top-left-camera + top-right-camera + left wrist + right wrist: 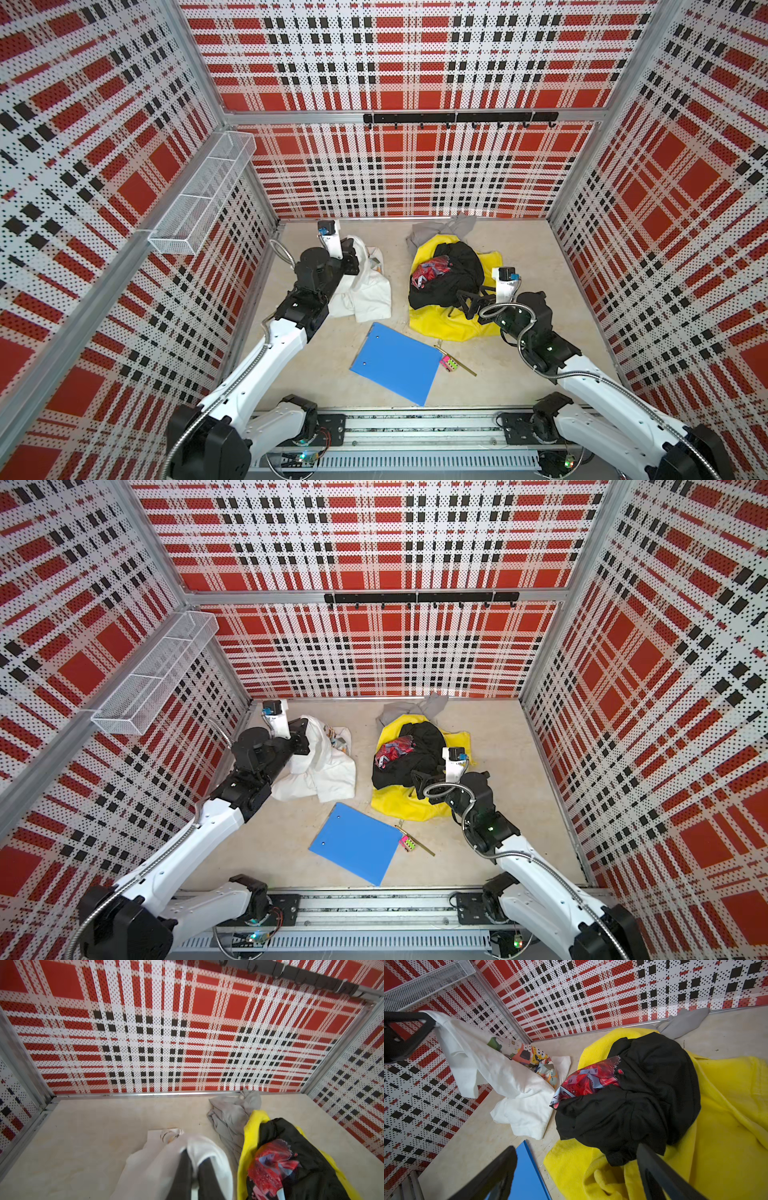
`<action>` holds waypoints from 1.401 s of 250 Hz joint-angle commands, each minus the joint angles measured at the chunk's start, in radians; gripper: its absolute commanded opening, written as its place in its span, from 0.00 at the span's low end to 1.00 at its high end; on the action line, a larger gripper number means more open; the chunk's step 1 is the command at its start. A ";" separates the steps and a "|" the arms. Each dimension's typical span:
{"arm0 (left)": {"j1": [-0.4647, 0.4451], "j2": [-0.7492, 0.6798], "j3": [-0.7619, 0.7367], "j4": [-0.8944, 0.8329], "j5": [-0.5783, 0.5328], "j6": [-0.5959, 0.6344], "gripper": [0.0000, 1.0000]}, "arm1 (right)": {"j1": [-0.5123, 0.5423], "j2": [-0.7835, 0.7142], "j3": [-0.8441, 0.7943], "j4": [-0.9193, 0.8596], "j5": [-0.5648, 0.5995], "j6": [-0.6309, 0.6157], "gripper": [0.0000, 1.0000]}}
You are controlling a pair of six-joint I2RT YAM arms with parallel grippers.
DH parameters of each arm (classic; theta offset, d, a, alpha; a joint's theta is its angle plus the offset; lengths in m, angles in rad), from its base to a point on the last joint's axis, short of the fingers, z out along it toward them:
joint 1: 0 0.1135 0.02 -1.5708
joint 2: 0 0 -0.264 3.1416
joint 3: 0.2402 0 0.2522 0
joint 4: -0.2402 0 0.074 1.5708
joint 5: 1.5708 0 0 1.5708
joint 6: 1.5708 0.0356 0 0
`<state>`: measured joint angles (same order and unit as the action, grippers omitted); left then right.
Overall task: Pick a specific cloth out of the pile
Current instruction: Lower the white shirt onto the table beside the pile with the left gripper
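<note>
- The left tool (pixel 353 255) is clamped shut on a fold of the cloth (pixel 368 291), the white T-shirt. In the right wrist view its cartoon print (pixel 533 1057) shows on a fold facing the pile.
- The cloth hangs from that grip and its lower part lies bunched on the worktop (pixel 540 270), on the left side. It is apart from the pile (pixel 449 282), with a strip of bare worktop between them.
- Judging from this, the picking itself looks mostly done. What remains is to carry the cloth fully clear and set it down.
- Lift straight up first, so the trailing hem leaves the worktop before any sideways travel. Dragging could sweep it onto the blue folder (pixel 397 361) just in front of it.
- Move smoothly, since only a fold is pinched and most of the shirt hangs below it. A jerk may pull the fabric out.
- The left arm works near the back left corner, so the free room is toward the middle and front.
- The right tool (pixel 473 300) stands wide open with nothing in it. It hovers over the near edge of the pile, where the black garment (pixel 457 266) overlaps the yellow garment (pixel 453 324).
- It has no need to enter the pile, as nothing there appears tangled with the cloth.
- The red-patterned garment (pixel 430 270) and the grey garment (pixel 444 230) should be left as they lie.
</note>
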<state>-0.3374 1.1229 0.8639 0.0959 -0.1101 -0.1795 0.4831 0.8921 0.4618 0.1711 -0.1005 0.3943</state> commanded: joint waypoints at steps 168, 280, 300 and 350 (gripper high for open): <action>0.084 0.332 -0.022 0.145 0.147 -0.198 0.00 | 0.007 0.018 0.014 0.051 0.007 0.000 0.96; 0.128 0.533 0.124 -0.005 0.192 -0.200 0.20 | 0.008 -0.013 0.009 0.019 0.030 -0.003 0.96; 0.123 0.528 0.164 -0.085 0.153 -0.177 0.26 | 0.007 -0.029 0.003 0.008 0.038 -0.005 0.96; 0.117 0.486 0.160 -0.206 0.102 -0.167 0.45 | 0.008 -0.050 -0.005 0.005 0.042 -0.003 0.96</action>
<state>-0.2192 1.6474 1.0245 -0.0029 0.0353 -0.3614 0.4850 0.8619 0.4618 0.1585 -0.0734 0.3962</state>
